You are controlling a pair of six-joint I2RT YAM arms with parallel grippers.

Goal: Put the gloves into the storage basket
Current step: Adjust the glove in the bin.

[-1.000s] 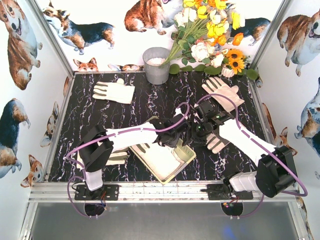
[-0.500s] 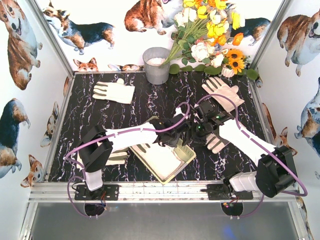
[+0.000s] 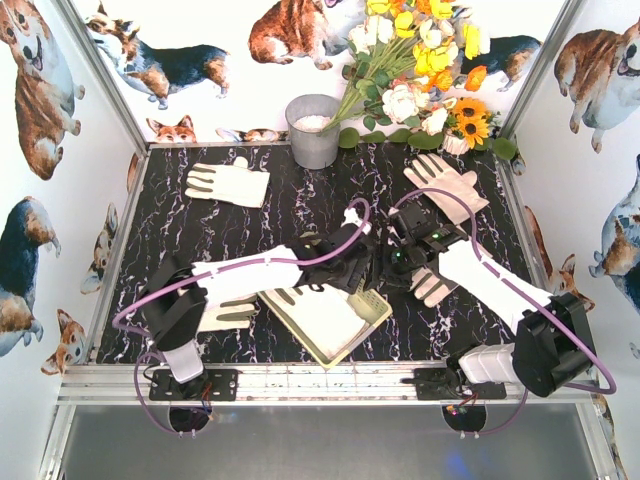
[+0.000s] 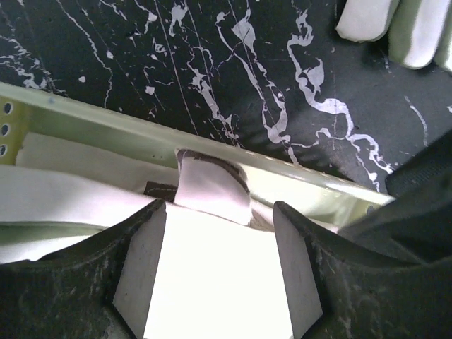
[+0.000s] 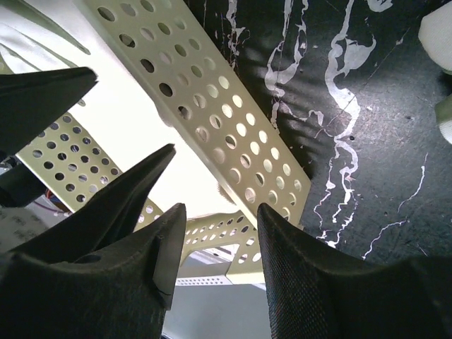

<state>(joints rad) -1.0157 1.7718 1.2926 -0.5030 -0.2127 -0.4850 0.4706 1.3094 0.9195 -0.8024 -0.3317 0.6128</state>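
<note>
The pale yellow-green storage basket [image 3: 372, 312] lies slantwise at the front middle, with white gloves [image 3: 318, 312] inside it. My left gripper [image 3: 352, 272] hangs open over the basket's far end. In the left wrist view a glove [image 4: 212, 185] lies loose beneath the left gripper [image 4: 217, 212], one glove finger folded up against the basket rim [image 4: 99, 127]. My right gripper [image 3: 398, 262] stands open at the basket's right corner, its perforated wall [image 5: 212, 92] just beyond the right gripper [image 5: 215, 226]. Other gloves lie at back left [image 3: 228, 183], back right [image 3: 447, 183], beside the basket [image 3: 435, 285] and under the left arm [image 3: 228, 315].
A grey metal bucket [image 3: 313, 130] stands at the back middle beside a bunch of flowers [image 3: 420, 70]. Printed walls close in the black marbled table [image 3: 300, 215] on three sides. Purple cables loop over both arms.
My left gripper has opened and let go of the glove, which now lies in the basket. The left arm's elbow has swung left. The right arm has not moved.
</note>
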